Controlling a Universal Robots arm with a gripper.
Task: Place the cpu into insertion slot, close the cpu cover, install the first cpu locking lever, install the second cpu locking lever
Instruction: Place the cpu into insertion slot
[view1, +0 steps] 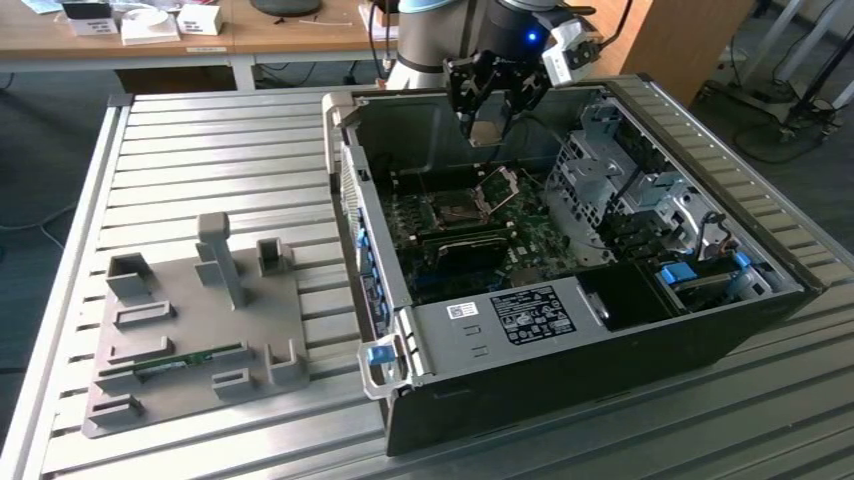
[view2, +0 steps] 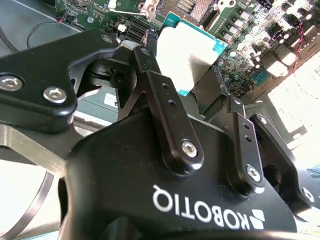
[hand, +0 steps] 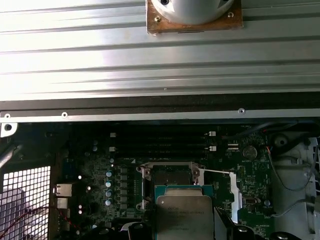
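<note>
The first step was in hand: the cpu (view1: 487, 131) had not yet gone into the insertion slot (view1: 451, 210). The hand (view1: 487, 112) was closed on the cpu, with a black finger (view2: 170, 115) pressed to each of two opposite edges. The chip's dull silver top faced the second wrist view.

In the exterior view the hand hung well above the insertion slot, inside the open computer case (view1: 534, 400) that lay on the slatted counter (view1: 200, 160). The slot sat in the green motherboard (view1: 534, 240) with its dark recess bare. The cpu cover (view1: 501, 186) stood tilted up just beside the slot, on the slot's side towards the exterior view's right, so the cover step was not done either.

In the first wrist view the cpu (hand: 184, 217) showed just beside the insertion slot (hand: 167, 179) and overlapped its near rim. The chip looked roughly square to the slot but not centred over it. A thin silver rod (hand: 215, 172) ran out from the slot's corner; it was likely one of the locking levers, swung free.

By my judgement, seating the chip would call for centring it over the slot, keeping it level and lowering it gently. The raised cover left little room on that side of the slot.
</note>
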